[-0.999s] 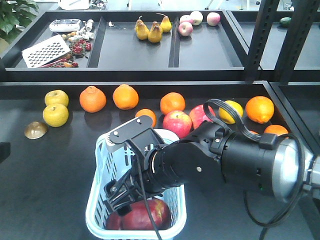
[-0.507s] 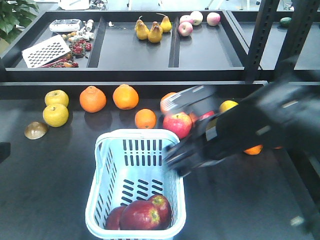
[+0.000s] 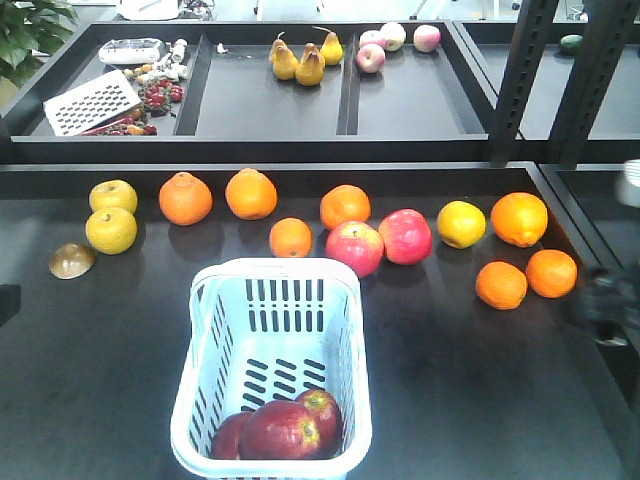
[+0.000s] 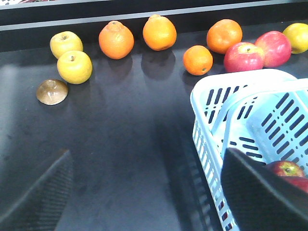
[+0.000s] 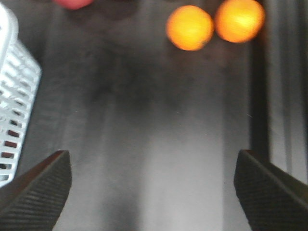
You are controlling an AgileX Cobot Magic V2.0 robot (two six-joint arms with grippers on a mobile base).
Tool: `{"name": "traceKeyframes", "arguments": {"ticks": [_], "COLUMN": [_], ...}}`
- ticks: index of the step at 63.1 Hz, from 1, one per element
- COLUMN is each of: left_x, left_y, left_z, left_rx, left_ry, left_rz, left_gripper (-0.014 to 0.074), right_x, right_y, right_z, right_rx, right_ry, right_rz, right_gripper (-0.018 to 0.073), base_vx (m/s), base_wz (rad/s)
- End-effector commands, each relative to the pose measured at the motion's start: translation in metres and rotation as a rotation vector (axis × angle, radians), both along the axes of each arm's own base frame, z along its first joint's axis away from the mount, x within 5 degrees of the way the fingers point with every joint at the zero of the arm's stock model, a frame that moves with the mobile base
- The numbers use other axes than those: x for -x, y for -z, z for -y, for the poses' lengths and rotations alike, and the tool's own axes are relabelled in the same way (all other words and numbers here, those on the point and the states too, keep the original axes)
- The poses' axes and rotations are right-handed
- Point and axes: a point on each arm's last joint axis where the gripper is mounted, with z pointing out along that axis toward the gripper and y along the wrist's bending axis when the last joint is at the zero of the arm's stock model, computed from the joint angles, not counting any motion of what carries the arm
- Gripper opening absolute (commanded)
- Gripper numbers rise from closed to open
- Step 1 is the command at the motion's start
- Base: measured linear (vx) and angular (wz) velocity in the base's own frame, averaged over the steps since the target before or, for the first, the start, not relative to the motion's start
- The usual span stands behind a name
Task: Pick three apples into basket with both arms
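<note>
Three dark-red apples (image 3: 280,428) already bunched at the near end of the pale blue basket (image 3: 200,340), touching one another. Right gripper (image 5: 151,185) spread wide and empty over bare black tabletop (image 3: 480,400), basket off to its left. Left gripper (image 4: 149,192) also wide, empty, basket wall just to its right. Judged complete: no dark apple left outside for either arm.

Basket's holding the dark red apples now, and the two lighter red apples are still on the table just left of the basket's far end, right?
Not quite. The basket does hold the dark red apples, but the two lighter red apples sit on the table just right of its far end, not left. The exterior front-facing view shows this.
</note>
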Motion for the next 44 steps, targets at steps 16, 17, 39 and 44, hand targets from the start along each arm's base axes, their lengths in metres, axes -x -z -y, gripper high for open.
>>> {"name": "traceKeyframes", "arguments": {"ticks": [16, 17, 39, 44], "left_x": [-0.002, -0.002, -0.002, -0.002], "left_y": [-0.014, -0.014, -0.014, -0.014], "left_z": [0.000, 0.000, 0.000, 0.000], "left_rx": [0.027, 0.027, 0.028, 0.027], "left_ry": [-0.012, -0.012, -0.012, -0.012], "left_rz": [0.088, 0.088, 0.087, 0.084], "left_gripper": [0.0588, 0.0588, 0.0588, 0.0584], "right_x": [0.046, 0.047, 0.050, 0.050], "right_y": [-0.026, -0.027, -0.030, -0.031], "right_z": [0.011, 0.011, 0.011, 0.011], "right_rx": [-0.033, -0.034, -0.035, -0.034], "right_ry": [0.062, 0.062, 0.061, 0.061], "right_rz": [0.221, 0.225, 0.257, 0.268], "right_gripper": [0.0563, 0.0559, 0.0472, 0.0414], "base_vx": [0.00, 0.00, 0.00, 0.00], "base_wz": [0.00, 0.00, 0.00, 0.00]}}
